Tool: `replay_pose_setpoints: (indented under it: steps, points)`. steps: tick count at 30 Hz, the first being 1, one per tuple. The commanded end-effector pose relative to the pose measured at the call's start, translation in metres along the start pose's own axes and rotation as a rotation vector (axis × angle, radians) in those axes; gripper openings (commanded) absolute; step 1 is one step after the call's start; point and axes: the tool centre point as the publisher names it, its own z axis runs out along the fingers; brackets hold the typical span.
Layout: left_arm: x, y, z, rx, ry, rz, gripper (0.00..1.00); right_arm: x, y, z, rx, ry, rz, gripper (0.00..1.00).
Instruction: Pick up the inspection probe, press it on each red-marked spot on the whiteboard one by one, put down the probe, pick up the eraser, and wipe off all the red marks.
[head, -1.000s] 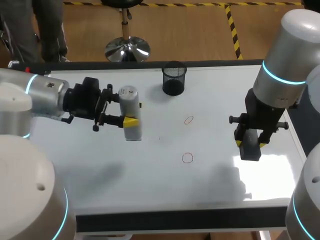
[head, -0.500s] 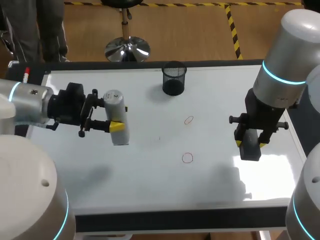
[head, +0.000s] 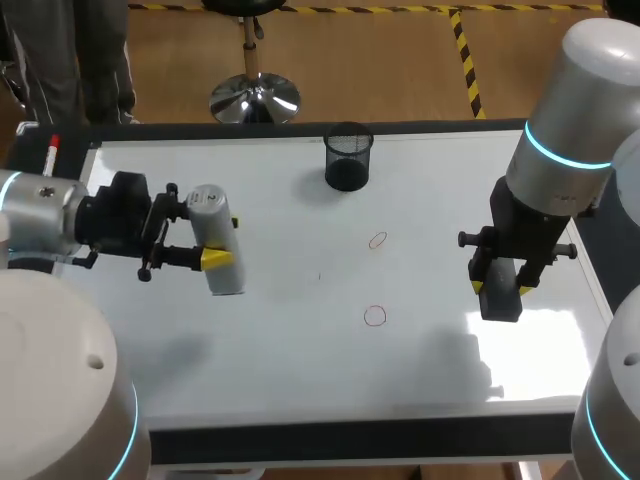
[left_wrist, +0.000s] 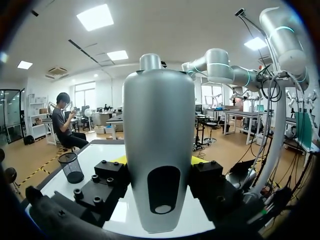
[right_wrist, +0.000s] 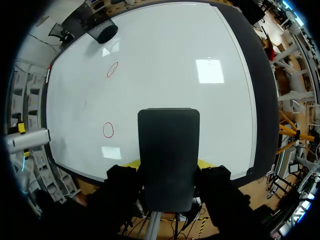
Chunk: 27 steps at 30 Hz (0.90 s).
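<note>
My left gripper (head: 220, 242) is clamped on the probe (left_wrist: 159, 150), held over the whiteboard (head: 300, 350) well left of the mesh cup (head: 348, 157). The red marks (head: 377, 240) lie on the near side of that cup. My right gripper (head: 500, 289) is closed on the eraser (right_wrist: 168, 155), right of the cup. If both arms reach for the marks, I risk a collision or a smeared ring.

The left arm (head: 40, 215) is lying level with its wrist turned sideways, the left gripper (head: 212, 240) clamping the probe (head: 224, 275) between both yellow-tipped fingers, while the right arm (head: 565, 120) is pointing straight down, the right gripper (head: 500, 285) pinching the eraser (head: 500, 305) from two sides.
</note>
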Motion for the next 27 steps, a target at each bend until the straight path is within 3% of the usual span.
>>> replay_pose_setpoints:
  steps: [1,27]
  points:
    - [-0.0007,0.0003,-0.0007,0.004,0.002,0.002,0.00,-0.0011,-0.0002,-0.0003,-0.001,0.003,-0.001,0.00]
    - [-0.0007,0.0003,-0.0007,0.004,0.002,0.002,0.00,0.0002,-0.0014,0.0034,0.003,0.013,-0.010,0.00]
